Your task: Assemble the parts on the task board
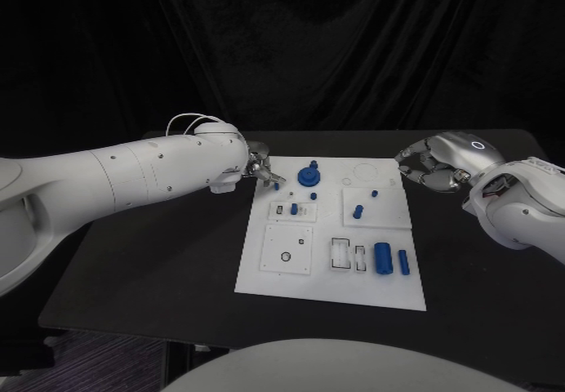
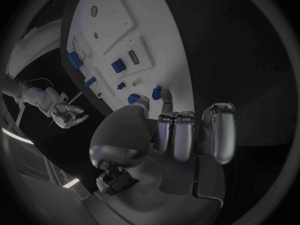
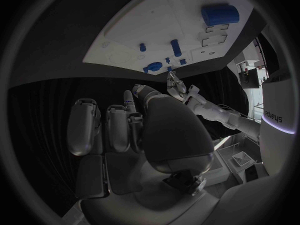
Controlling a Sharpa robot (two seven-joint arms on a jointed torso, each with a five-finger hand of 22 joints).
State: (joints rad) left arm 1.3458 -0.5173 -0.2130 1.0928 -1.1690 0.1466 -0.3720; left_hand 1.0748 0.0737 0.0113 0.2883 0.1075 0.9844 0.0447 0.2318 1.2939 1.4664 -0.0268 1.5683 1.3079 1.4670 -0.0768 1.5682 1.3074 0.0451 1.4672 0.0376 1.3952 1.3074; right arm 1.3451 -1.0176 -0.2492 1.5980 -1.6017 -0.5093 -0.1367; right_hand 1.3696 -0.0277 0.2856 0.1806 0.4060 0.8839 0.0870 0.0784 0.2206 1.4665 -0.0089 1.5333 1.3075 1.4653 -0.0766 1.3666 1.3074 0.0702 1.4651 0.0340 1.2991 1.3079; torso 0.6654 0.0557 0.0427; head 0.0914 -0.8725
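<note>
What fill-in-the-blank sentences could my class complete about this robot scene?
1. The board on the table is coloured ____.
2. The small parts on it are coloured ____.
3. The hand over the board's far corner is the robot's ____ hand.
4. The right hand holds ____.

Missing words: white; blue; left; nothing

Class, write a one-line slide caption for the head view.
Left hand reaches the far left corner of the white task board with its blue parts; right hand hangs, fingers curled, off its far right corner.
</note>
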